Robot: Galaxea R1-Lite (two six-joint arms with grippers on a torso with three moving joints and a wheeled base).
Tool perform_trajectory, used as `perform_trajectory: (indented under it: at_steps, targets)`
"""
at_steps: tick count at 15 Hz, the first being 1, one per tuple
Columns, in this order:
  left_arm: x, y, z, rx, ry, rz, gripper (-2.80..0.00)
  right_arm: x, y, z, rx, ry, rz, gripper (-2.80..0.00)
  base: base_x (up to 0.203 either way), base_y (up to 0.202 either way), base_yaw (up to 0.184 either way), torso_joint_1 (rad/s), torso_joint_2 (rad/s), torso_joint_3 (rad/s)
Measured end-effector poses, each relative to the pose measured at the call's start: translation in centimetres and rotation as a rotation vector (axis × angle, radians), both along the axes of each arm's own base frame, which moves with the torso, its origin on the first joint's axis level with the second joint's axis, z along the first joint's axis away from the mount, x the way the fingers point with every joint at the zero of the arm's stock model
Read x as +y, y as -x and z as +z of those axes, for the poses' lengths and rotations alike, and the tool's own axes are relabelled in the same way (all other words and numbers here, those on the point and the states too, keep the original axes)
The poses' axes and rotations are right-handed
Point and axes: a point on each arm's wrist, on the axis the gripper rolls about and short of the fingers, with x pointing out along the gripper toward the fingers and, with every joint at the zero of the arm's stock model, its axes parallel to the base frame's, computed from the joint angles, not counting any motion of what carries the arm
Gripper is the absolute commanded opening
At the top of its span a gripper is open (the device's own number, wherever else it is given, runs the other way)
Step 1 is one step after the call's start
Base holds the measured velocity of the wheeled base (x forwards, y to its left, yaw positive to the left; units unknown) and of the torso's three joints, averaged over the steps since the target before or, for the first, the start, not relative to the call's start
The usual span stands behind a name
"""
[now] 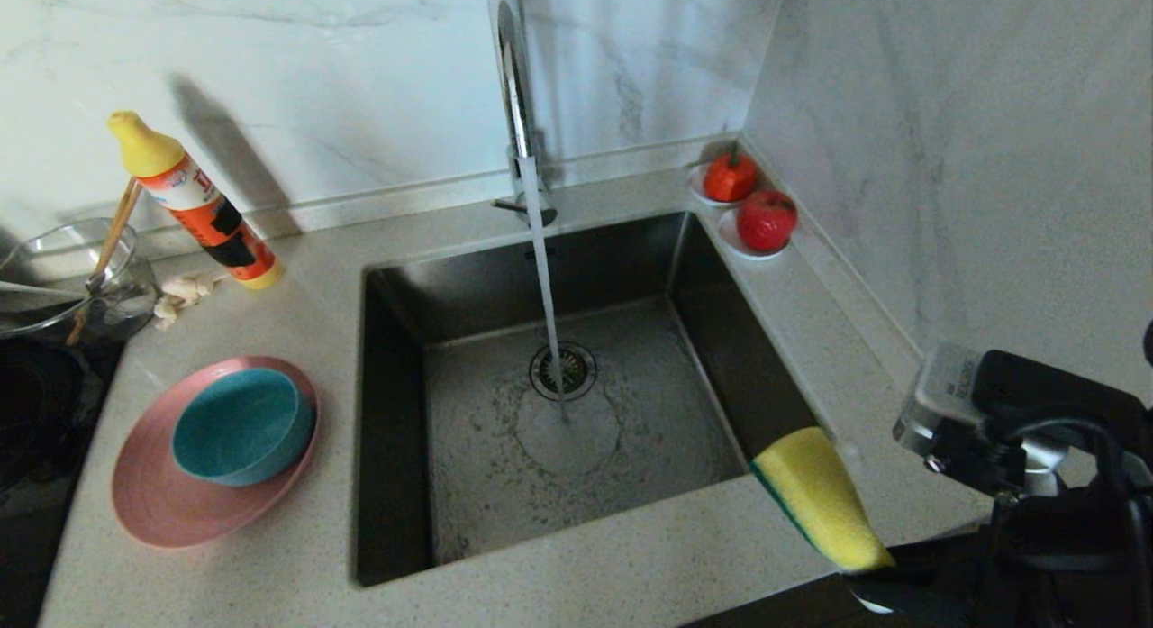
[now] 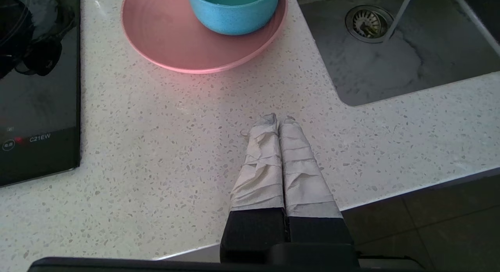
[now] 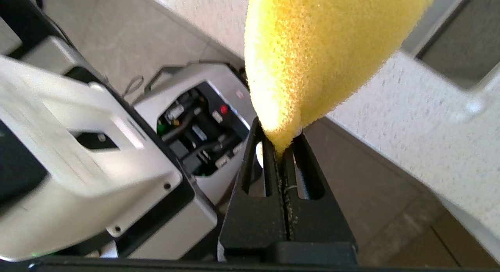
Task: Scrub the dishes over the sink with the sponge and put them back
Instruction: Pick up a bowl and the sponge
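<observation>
Fingers of our right gripper [image 3: 282, 147] are pinching the sponge [image 1: 818, 497] by one end over the sink's [image 1: 396, 430] front right corner. We are judging that a dish comes next: our left gripper [image 2: 278, 121], pressed shut and empty, is waiting at the counter's [image 1: 630, 565] front edge, short of the bowl [image 1: 241, 424] on the plate [image 1: 153, 506].

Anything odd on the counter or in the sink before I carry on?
The detergent bottle leans tilted against the back wall instead of standing upright. The tap is running into the sink with no dish under it.

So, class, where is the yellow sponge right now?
In the head view the sponge is pinched in the right gripper, raised over the counter at the sink's near-right corner.
</observation>
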Motion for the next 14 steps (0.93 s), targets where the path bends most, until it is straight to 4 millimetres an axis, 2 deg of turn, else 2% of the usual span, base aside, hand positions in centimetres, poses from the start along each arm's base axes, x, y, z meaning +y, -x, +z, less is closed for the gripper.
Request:
perform_trajectory:
  at_steps: [8,14]
  targets:
    - [0.0,0.0,0.0,0.0,0.0,-0.001,-2.8,1.9,0.6,1.2,0.0,-0.062,0.006,-2.8,0.0,0.0,0.0,0.0,0.0,0.0]
    - [0.0,0.0,0.0,0.0,0.0,-0.001,-2.8,2.4,0.6,1.3,0.001,-0.059,0.019,-2.8,0.0,0.0,0.0,0.0,0.0,0.0]
